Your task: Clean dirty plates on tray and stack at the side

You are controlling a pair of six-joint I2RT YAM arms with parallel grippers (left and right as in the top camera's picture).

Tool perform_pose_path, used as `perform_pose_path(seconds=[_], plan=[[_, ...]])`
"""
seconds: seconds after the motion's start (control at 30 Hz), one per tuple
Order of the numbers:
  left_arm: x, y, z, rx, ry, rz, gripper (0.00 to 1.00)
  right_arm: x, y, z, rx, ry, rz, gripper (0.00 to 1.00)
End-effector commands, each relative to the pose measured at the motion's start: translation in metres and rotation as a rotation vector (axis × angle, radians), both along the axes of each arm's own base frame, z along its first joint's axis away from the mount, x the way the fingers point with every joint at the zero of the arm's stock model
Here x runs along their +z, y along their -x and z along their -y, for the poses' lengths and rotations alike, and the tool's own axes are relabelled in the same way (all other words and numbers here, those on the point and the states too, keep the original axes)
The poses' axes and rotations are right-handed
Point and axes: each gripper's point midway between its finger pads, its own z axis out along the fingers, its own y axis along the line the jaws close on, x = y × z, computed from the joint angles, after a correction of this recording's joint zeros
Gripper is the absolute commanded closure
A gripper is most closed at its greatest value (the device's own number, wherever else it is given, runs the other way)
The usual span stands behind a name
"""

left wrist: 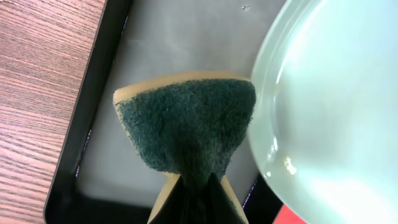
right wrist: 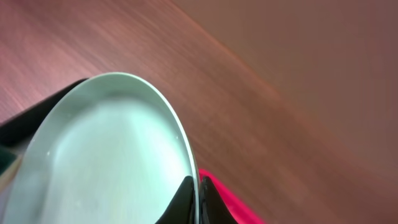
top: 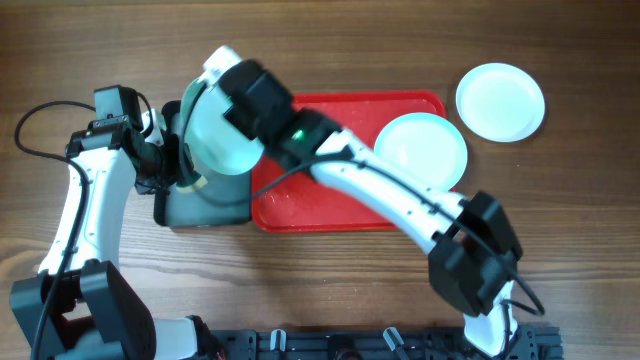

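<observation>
My right gripper (top: 250,105) (right wrist: 196,193) is shut on the rim of a pale aqua plate (top: 222,135) (right wrist: 106,155) and holds it tilted over the small grey tray (top: 205,210). My left gripper (top: 165,160) (left wrist: 199,199) is shut on a green-and-tan sponge (left wrist: 186,134), right beside that plate's edge (left wrist: 329,106). A second aqua plate (top: 421,148) lies on the red tray (top: 330,205). A white plate (top: 500,101) lies on the table to the right of the red tray.
The grey tray with a black rim (left wrist: 93,81) stands against the red tray's left side. My right arm (top: 400,200) stretches across the red tray. A cable (top: 35,120) loops at the far left.
</observation>
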Motion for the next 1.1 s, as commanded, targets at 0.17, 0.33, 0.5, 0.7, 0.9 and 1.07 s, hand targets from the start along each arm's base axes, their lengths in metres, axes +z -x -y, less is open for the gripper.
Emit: perform_pose_path(seconds=[0.17,0.33,0.5,0.7,0.9,1.07], plan=[[0.004,0.0,0.003,-0.002,0.01,0.016,0.96,0.014,-0.035,0.05,-0.052,-0.371,-0.31,0.96],[0.005,-0.003,0.003,-0.002,0.008,0.028,0.96,0.018,-0.083,0.143,-0.29,-0.446,-0.337,0.96],[0.005,-0.003,0.003,-0.003,0.008,0.028,0.96,-0.003,-0.12,0.306,-0.625,-0.467,-0.38,0.96],[0.005,-0.003,0.003,-0.003,0.008,0.029,0.96,-0.038,-0.088,0.477,-0.998,-0.464,-0.504,0.96],[0.005,-0.004,0.003,-0.003,0.008,0.031,0.96,-0.06,-0.036,0.585,-1.3,-0.395,-0.545,0.96],[0.005,-0.004,0.003,-0.002,0.008,0.031,0.96,-0.068,-0.024,0.592,-1.322,-0.385,-0.589,0.96]])
